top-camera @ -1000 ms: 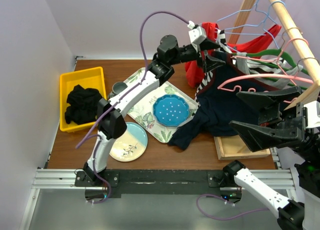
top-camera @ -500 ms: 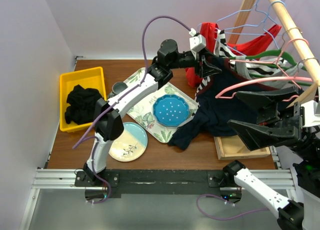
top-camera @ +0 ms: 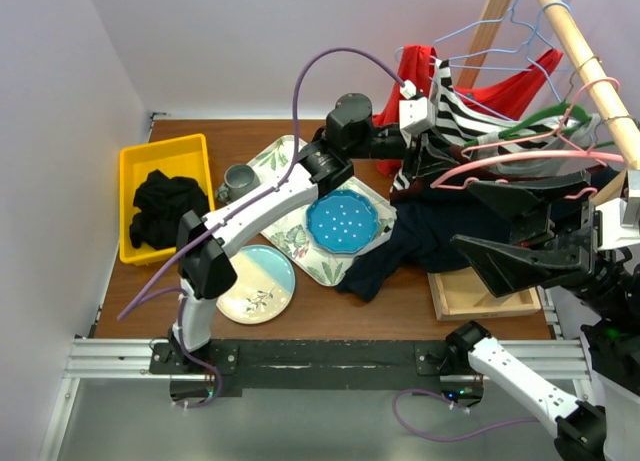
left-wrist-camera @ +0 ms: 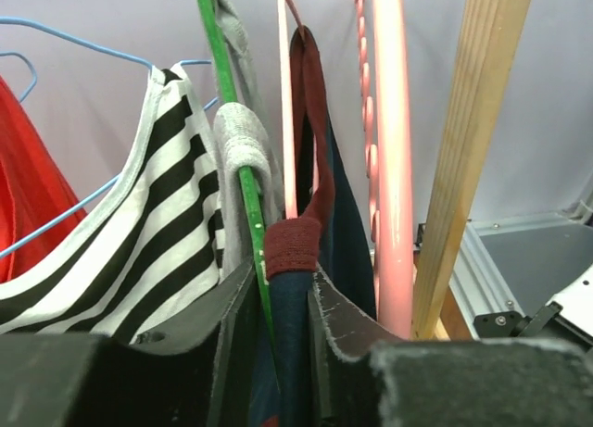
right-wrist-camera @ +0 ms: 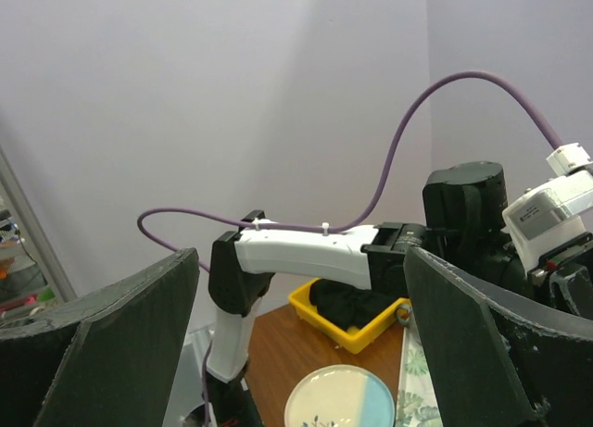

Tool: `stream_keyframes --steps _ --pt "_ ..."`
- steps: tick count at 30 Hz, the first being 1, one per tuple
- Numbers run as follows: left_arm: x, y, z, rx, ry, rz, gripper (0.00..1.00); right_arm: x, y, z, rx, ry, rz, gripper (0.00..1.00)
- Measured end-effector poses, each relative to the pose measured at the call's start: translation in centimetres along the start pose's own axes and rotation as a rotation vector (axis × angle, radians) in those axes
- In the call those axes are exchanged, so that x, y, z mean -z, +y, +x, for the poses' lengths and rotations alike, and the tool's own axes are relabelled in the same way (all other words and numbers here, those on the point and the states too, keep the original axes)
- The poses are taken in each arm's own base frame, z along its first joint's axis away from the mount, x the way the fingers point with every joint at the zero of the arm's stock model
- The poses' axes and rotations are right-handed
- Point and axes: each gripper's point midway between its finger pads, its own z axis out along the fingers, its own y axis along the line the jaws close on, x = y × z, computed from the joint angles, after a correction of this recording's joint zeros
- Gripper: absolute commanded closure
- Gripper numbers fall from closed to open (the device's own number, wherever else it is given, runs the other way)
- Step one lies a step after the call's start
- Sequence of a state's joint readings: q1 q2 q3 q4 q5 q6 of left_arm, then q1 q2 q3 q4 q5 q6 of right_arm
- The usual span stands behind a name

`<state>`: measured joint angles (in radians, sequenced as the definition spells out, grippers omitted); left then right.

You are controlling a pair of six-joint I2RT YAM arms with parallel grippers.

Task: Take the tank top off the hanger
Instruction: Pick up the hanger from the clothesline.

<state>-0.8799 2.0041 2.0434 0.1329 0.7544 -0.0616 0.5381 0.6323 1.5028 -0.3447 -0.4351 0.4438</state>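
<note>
While on its pink hanger, the tank top, strap between closing left jaws; right jaws wide, well apart.

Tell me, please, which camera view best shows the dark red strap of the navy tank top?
The left wrist view: the dark red strap runs down the frame centre into the left gripper. The top external view shows the navy tank top draped below, the strap too small to tell. The right wrist view shows none.
</note>
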Motion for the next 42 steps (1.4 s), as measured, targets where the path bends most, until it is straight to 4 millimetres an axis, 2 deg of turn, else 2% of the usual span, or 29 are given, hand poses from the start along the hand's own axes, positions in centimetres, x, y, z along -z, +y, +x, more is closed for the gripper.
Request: stream_keyframes --steps 3,5,9,10,11,13,20,28,30,34,38,42 --pt "0.0 0.2 0.4 -0.005 0.011 -0.021 0.86 0.2 0.1 -0.1 0.002 -0.006 0.000 0.04" --pt "0.1 0.6 0.6 -0.011 0.020 -0.044 1.00 0.4 0.3 -0.3 0.005 -0.012 -0.002 0.04" --pt "0.5 0.8 0.5 -0.029 0.028 -0.081 1.00 0.7 0.5 -0.6 0.009 -0.023 -0.002 0.04" --pt "0.6 0.9 0.4 -0.031 0.030 -0.092 0.94 0.7 0.5 -0.6 0.009 -0.023 -0.002 0.04" --pt "0.8 0.9 0.3 -0.032 0.032 -0.101 0.68 0.7 0.5 -0.6 0.009 -0.024 -0.002 0.04" --pt "1.0 0.7 -0.1 -0.033 0.031 -0.115 0.46 0.7 0.5 -0.6 0.008 -0.026 -0.001 0.04" --pt "2.2 -0.4 -0.6 -0.033 0.041 -0.116 0.44 0.6 0.3 -0.7 0.000 -0.033 0.007 0.03" --pt "2.9 -1.2 0.3 -0.023 0.060 -0.106 0.62 0.6 0.3 -0.8 -0.007 -0.039 0.008 0.03" --pt "2.9 -1.3 0.8 -0.016 0.069 -0.105 0.62 0.6 0.3 -0.8 -0.011 -0.039 0.008 0.03" --pt "3.0 -1.6 1.3 -0.012 0.082 -0.103 0.43 0.6 0.3 -0.8 -0.013 -0.041 0.007 0.03" --pt "3.9 -2.4 1.5 -0.007 0.091 -0.109 0.38 0.5 0.2 -0.7 -0.014 -0.040 0.008 0.03" --pt "4.8 -3.7 -0.2 -0.027 0.066 -0.107 0.38 0.3 -0.1 -0.2 -0.019 -0.030 0.013 0.03"
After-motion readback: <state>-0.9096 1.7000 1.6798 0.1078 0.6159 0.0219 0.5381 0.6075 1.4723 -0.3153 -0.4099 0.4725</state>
